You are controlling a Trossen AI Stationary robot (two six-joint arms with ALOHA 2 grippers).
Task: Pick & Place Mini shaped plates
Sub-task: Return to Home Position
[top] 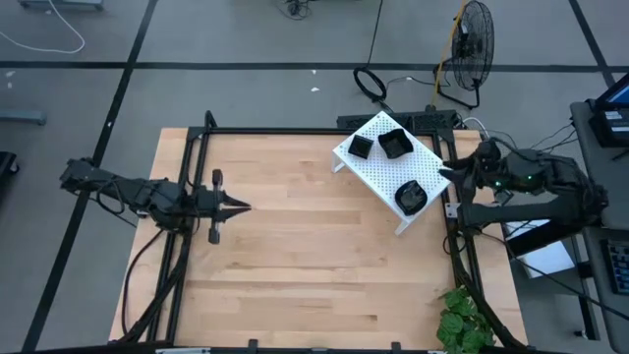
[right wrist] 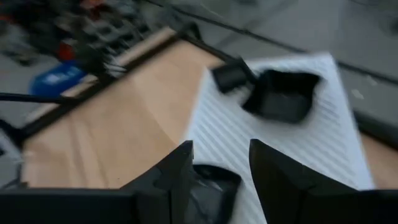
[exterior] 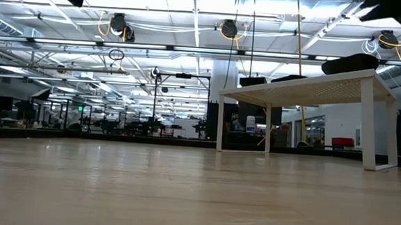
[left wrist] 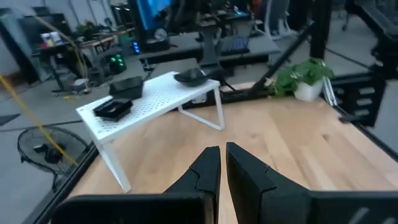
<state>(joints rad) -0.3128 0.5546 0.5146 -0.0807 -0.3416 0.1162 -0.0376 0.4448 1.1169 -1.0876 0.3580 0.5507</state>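
Mini shaped plates (top: pixel 395 144) sit in three black stacks on the white rack (top: pixel 378 172) at the far right of the table (top: pixel 295 256) in the high view. The right gripper (top: pixel 455 175) hangs just right of the rack, much nearer them than the left gripper (top: pixel 242 206), which waits well apart at the left. In the low view the stacks top the rack (bare wood beneath). The left wrist view shows that arm's fingers pinched together, empty. The right wrist view shows fingers spread, holding nothing, the nearest stack (right wrist: pixel 211 186) just beyond them. Pulling back looks unobstructed, the rack's edge being closest.
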